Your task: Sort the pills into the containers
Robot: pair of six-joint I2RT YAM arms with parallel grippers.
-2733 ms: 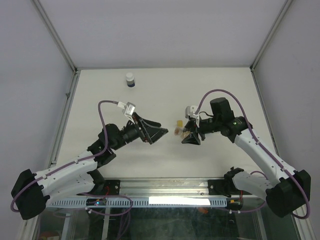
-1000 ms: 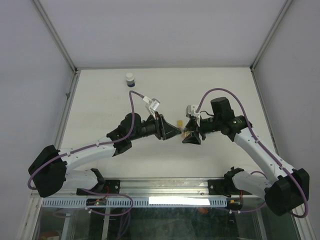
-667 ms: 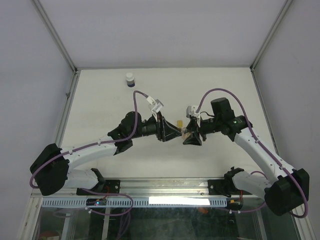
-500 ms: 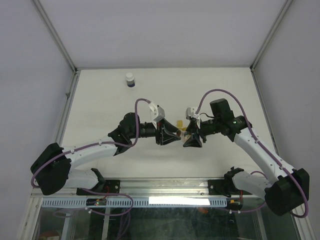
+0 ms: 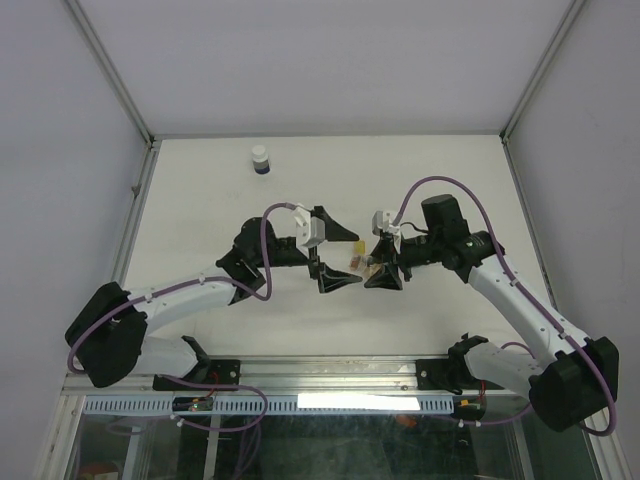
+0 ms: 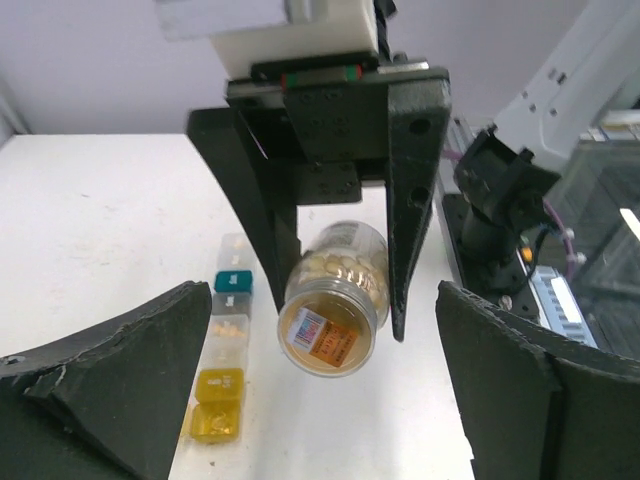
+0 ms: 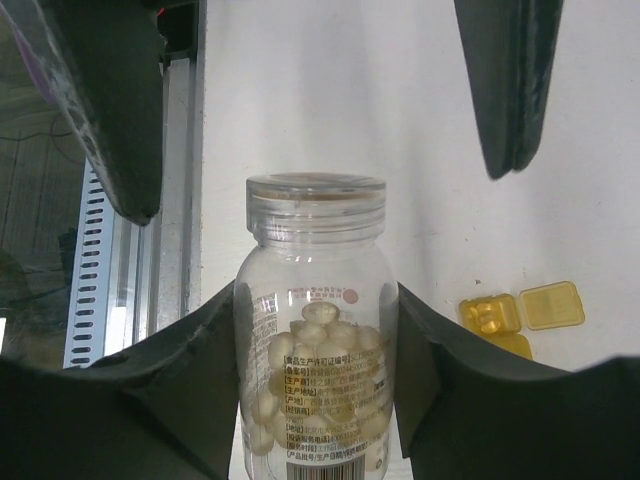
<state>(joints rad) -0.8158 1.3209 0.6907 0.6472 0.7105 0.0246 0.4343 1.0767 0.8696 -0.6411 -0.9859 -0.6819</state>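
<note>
My right gripper (image 5: 375,268) is shut on a clear pill bottle (image 5: 361,264), held level above the table with its capped end towards the left arm. The bottle (image 7: 315,350) holds pale round pills and carries a clear cap (image 6: 330,338). My left gripper (image 5: 345,260) is wide open and empty, with one finger on each side of the bottle's capped end, not touching it. The containers (image 6: 226,350), a strip of yellow, clear and teal cubes, lie on the table under and beside the bottle. The yellow compartment (image 7: 508,315) is open, and the strip also shows in the top view (image 5: 357,245).
A small white-capped, dark-bottomed bottle (image 5: 260,159) stands at the back left of the table. The right arm's base (image 6: 495,200) and the metal front rail (image 7: 110,290) lie near the table's front edge.
My left arm has swung right to the bottle, and its gripper has rolled and opened wide around the capped end. The right gripper and bottle have barely moved.
</note>
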